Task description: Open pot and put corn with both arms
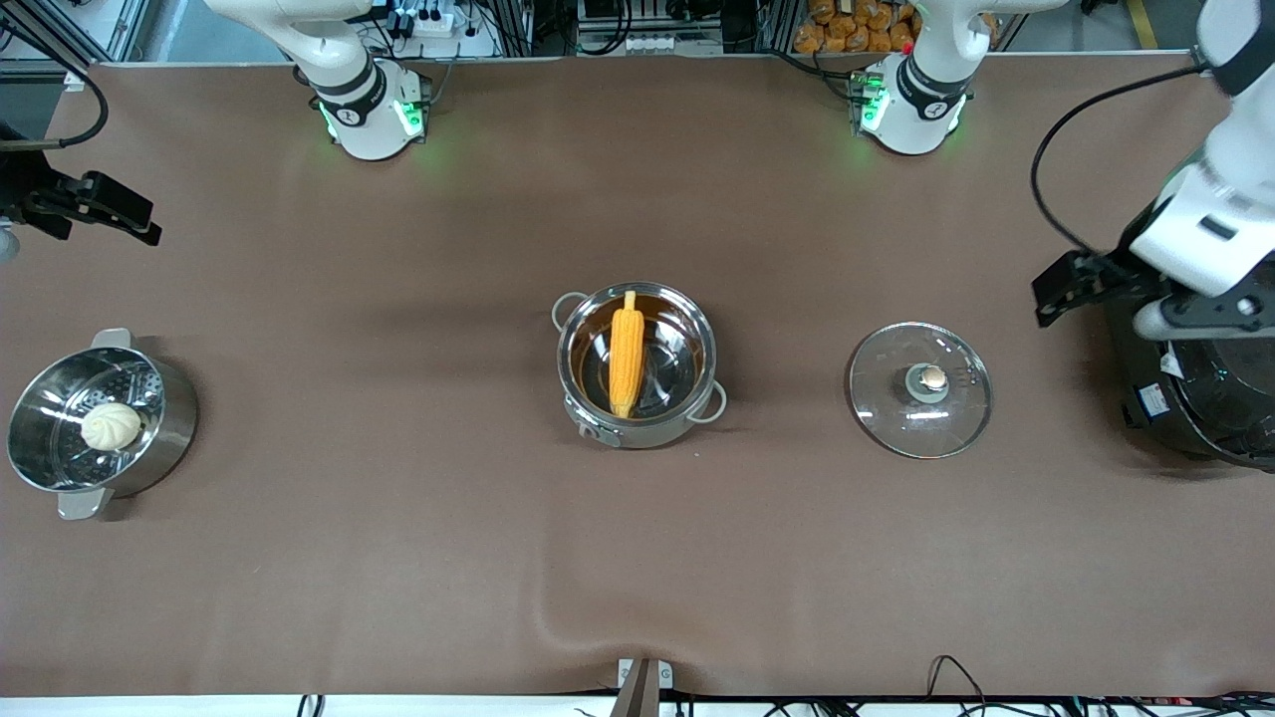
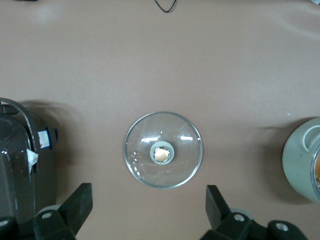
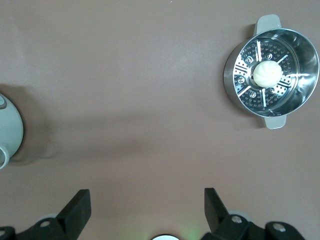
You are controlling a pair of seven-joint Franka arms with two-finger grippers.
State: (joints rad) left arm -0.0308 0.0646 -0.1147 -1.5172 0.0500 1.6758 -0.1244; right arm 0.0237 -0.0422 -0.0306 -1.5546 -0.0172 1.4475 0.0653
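Observation:
The small steel pot stands uncovered at the middle of the table, with the yellow-orange corn lying inside it. Its glass lid with the copper-coloured knob lies flat on the table toward the left arm's end; it also shows in the left wrist view. My left gripper is open and empty in the air, over the table between the lid and the black cooker. My right gripper is open and empty over the right arm's end of the table. An edge of the pot shows in both wrist views.
A steel steamer pot holding a white bun stands at the right arm's end, also in the right wrist view. A large black cooker stands at the left arm's end, under the left arm.

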